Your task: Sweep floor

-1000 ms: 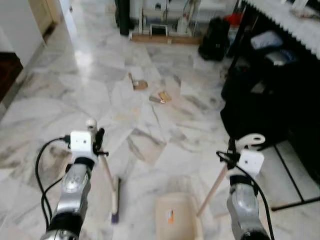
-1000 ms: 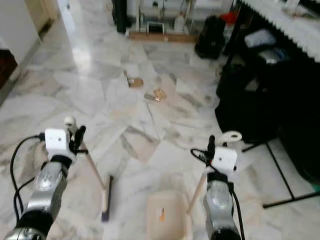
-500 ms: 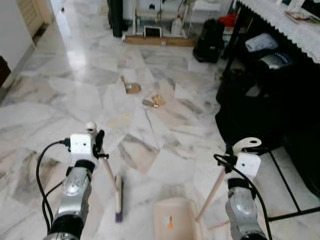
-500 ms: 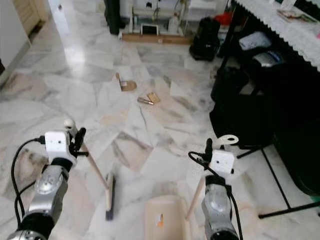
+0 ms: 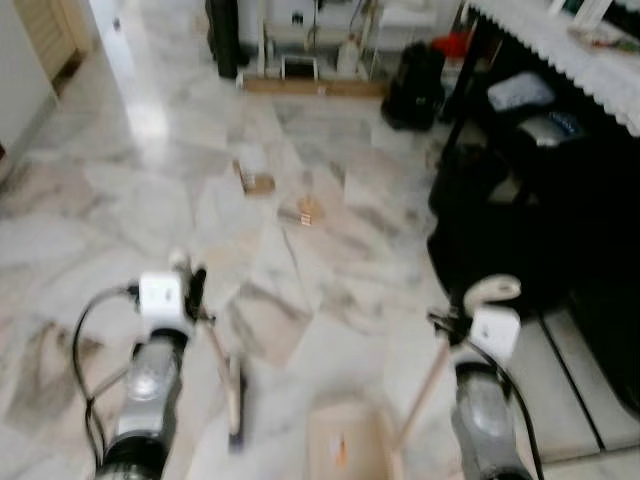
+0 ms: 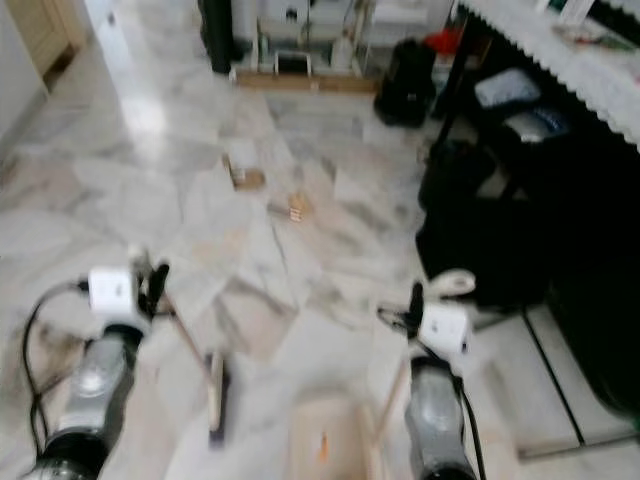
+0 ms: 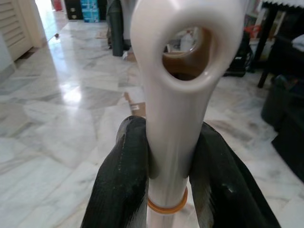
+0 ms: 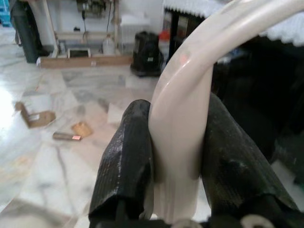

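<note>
Left end effector was clamped on the cream handle of the broom, its two black fingers pressed against either side of the shaft just below the hanging loop at the handle's tip. From that grip the shaft slanted down and toward the middle, ending in the brush head resting on the marble floor just in front of the robot, between the two arms.

Right end effector was likewise pinched on a pale curved handle, that of the dustpan, with one finger on each side of it. A thin wooden-coloured shaft ran down from that hand toward the middle, to the beige pan lying flat on the floor, just beside the brush head and on its right.

Farther ahead on the floor lay the litter, well apart from the broom: a piece of brown cardboard, and near it a small metallic cylinder with an orange-tan scrap just beside it. The head views were blurred, so finer detail of these bits could not be made out there.

On the robot's right stood a dark surface covered with a white lace-edged cloth, with black bags stacked under it. At the far wall sat a low shelf unit, a black bag beside it, and a tall dark object on its left.
</note>
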